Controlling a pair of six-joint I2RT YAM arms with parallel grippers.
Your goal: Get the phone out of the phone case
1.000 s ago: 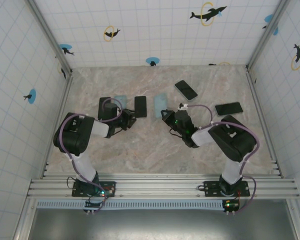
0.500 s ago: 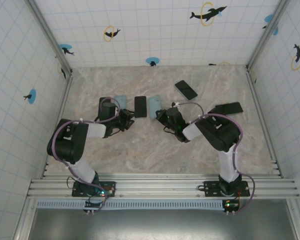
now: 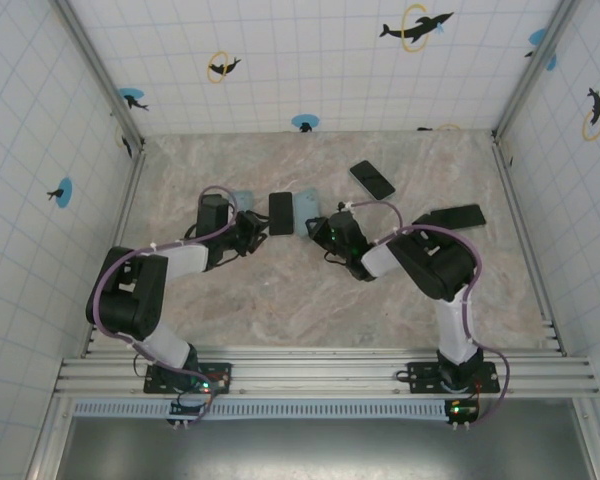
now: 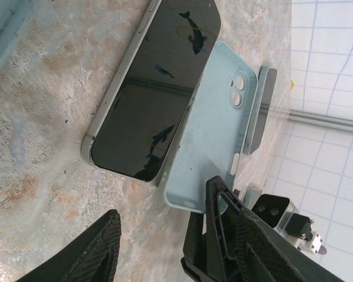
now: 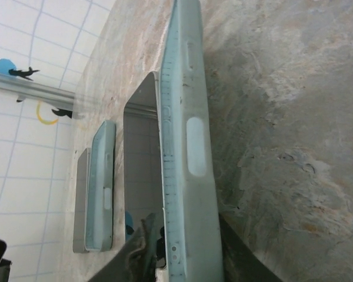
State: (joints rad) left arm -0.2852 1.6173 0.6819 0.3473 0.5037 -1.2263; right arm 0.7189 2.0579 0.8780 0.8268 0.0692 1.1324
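The right arm had moved slightly nearer the middle of the bench [image 3: 280, 300] than before. The pale blue phone case [image 3: 308, 210] lay flat, touching a black phone [image 3: 281, 212]. The right tool [image 3: 327, 230] straddled its near end, grip unclear; the left tool [image 4: 162, 235] gaped open. Tugging might drag that phone along.

Ahead of left pincer [image 4: 165, 247]: phone [image 4: 156, 94] and blue case [image 4: 209, 153] lie side by side, blocking.
Behind left pincer: bare tabletop [image 3: 280, 300], free.

The marbled table [image 3: 280, 290] bears several dark phones [image 4: 159, 88] and light-blue cases [image 4: 212, 135].
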